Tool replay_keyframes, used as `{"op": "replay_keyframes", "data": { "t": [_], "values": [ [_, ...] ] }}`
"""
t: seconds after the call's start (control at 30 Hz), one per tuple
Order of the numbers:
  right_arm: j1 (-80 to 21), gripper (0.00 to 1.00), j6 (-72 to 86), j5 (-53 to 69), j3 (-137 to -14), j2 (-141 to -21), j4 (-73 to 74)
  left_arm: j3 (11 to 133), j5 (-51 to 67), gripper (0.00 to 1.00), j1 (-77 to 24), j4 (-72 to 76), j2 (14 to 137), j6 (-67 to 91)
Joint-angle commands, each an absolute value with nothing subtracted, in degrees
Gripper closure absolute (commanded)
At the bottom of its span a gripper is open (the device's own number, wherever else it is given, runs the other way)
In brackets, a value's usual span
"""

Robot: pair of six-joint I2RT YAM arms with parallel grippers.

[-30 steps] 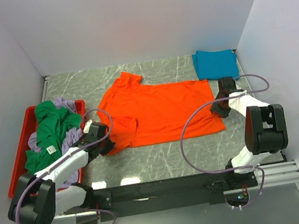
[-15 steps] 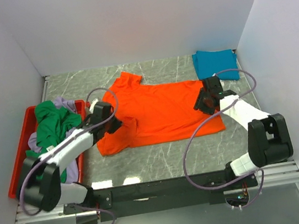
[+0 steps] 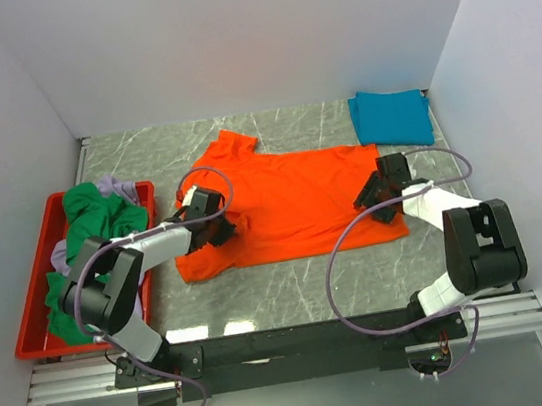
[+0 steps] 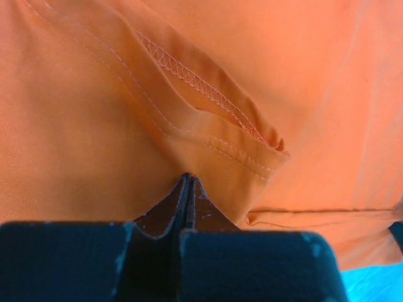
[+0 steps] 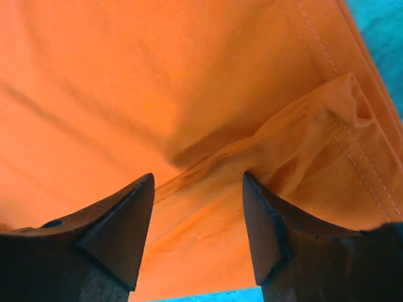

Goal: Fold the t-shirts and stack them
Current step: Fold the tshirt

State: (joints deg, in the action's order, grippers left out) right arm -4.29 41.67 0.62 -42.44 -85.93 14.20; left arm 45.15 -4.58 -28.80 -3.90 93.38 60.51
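where the orange t-shirt (image 3: 291,200) lies spread flat across the middle of the marbled surface (image 3: 293,291), both arms reach onto it from opposite sides. the left arm (image 3: 151,248) stretches low from the near left, and the left jaws sit on the shirt's left part, by the nearer sleeve. in the left wrist view these jaws are pressed together, their tips meeting in a thin line right against the orange cloth. whether any fabric is caught between them cannot be told. just beyond the tips runs a stitched sleeve hem (image 4: 208,119), lifted slightly into a soft ridge.

the right arm (image 3: 442,201) bends in from the near right, and the right jaws are poised at the shirt's right edge. in the right wrist view they are spread wide, with nothing gripped between them. below them is orange cloth, where a doubled hem fold (image 5: 315,145) runs slantwise toward the upper right.

a teal t-shirt (image 3: 392,117) lies folded in the far right corner of the surface, apart from the orange one. along the left side stands a shallow red tray (image 3: 59,346). in it a green t-shirt (image 3: 93,228) is heaped in a crumple over a lavender t-shirt (image 3: 123,190), whose pale cloth shows at the far edge and the sides of the heap.
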Motion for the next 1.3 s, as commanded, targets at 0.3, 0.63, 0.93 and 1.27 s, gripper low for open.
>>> {"op": "replay_keyframes", "data": {
  "t": [0.3,0.63,0.93,1.27],
  "values": [
    [-0.53,0.26,47.63,1.93,-34.28,-79.2,17.75,37.18,-9.23,0.99,-28.92,-5.89,89.57,63.63],
    [-0.44,0.25,49.48,5.36,-24.62,-68.48,21.26,26.82,-8.52,0.99,-29.09,-8.17,77.98,65.48],
    [-0.44,0.25,49.57,5.62,-20.73,-54.32,27.32,23.89,-8.7,0.98,-29.09,-13.0,66.8,64.95],
    [-0.44,0.27,41.31,7.38,-41.56,-63.25,23.3,53.15,-10.9,0.65,-24.62,-19.34,77.24,58.45]
  ]
}}
